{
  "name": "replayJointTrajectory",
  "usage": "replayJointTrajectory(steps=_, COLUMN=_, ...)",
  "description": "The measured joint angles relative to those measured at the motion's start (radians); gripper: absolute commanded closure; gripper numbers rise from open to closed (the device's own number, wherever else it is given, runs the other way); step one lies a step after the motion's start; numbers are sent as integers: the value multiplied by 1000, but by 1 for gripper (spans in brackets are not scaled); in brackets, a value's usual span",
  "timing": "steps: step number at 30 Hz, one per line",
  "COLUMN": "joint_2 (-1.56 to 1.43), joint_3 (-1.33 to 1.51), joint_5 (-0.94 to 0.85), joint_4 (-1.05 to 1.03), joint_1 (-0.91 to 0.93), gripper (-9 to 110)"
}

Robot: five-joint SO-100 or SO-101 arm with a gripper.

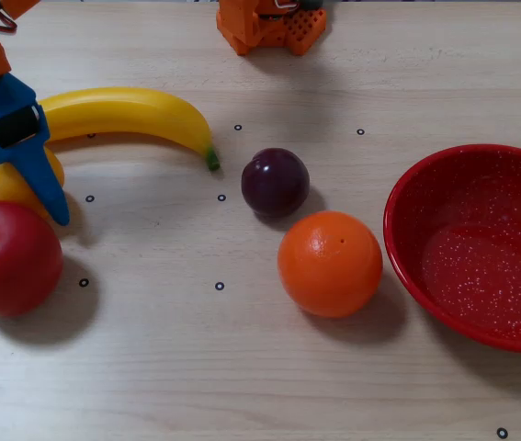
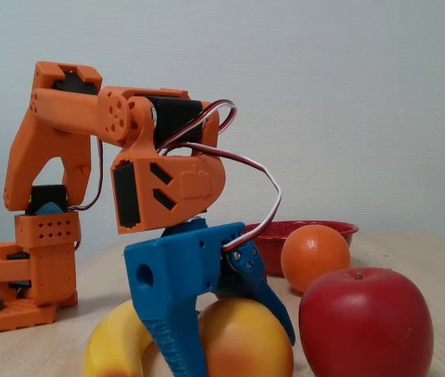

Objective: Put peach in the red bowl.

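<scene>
Five fruits lie on the bench (image 1: 242, 386), and the nearest to the front edge in the top-down fixed view is the apple (image 1: 7, 259) at the left edge, with the orange (image 1: 330, 264) towards the middle and the red bowl (image 1: 444, 188) against the right edge, empty. Just behind the apple sits the peach (image 1: 1, 180), apparently touching it and close beside the stalkless end of the banana (image 1: 127, 112); a plum (image 1: 276, 182) rests behind the orange. The blue fingers (image 1: 47, 197) of the gripper (image 2: 242, 334) straddle the peach: in the low fixed view one finger (image 2: 176, 330) stands on its left side and the other (image 2: 273, 302) runs down its right, both seemingly against the skin, though whether they grip it firmly I cannot tell. The step in hand appears to be securing the peach before lifting. Doing it well probably means closing fully at the fruit's widest girth so the smooth skin does not squirt out, then rising straight up clear of the apple and banana before swinging across over the plum and orange to the bowl. The arm's base (image 1: 269, 23) stands at the far edge.
</scene>
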State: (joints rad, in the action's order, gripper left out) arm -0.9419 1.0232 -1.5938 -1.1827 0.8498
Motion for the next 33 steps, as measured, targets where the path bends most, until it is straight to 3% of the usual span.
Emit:
replayJointTrajectory(steps=21, joint_2=-2, joint_3=14, joint_5=2, joint_4=43, joint_1=0, gripper=64)
replayJointTrajectory(steps=33, joint_2=-9, joint_3=14, joint_5=-17, joint_4=44, joint_1=0, gripper=84)
